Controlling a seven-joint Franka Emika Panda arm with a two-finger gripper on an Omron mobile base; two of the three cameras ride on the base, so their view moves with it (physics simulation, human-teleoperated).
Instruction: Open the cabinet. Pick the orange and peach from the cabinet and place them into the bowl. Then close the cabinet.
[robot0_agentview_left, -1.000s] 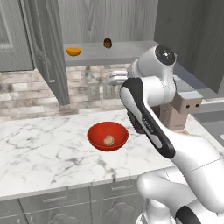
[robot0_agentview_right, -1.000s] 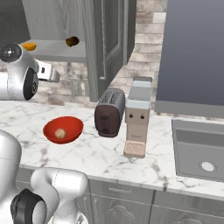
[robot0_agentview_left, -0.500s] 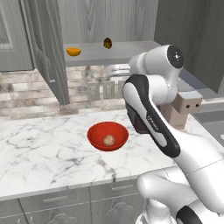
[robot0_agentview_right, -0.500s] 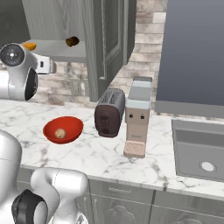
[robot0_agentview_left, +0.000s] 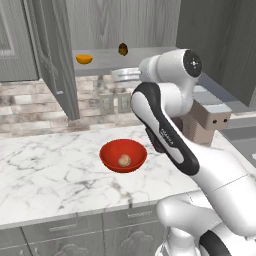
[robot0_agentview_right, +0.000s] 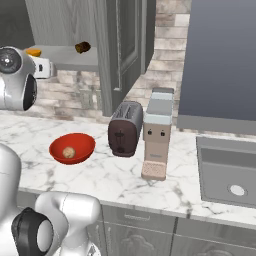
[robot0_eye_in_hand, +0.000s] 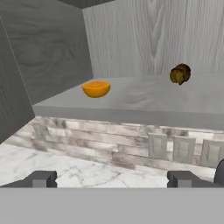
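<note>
Now | our gripper (robot0_eye_in_hand: 111, 179) wide, empty | round bright orange (robot0_eye_in_hand: 96, 89) near grey shelf (robot0_eye_in_hand: 144, 103) edge | we risk nudging it off.

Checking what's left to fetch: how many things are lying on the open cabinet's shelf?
2: the orange toward the shelf's left, and a small dark brown-and-yellow object further right. Nothing else shows, though the doors hide the shelf's ends.

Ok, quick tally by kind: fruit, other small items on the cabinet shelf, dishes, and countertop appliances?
Fruit: 2, the orange on the cabinet shelf and the peach in the bowl
Other shelf items: 1, the dark brown-and-yellow object
Dishes: 1, the bowl
Appliances: 2, the toaster and the coffee machine
Total: 6
</note>
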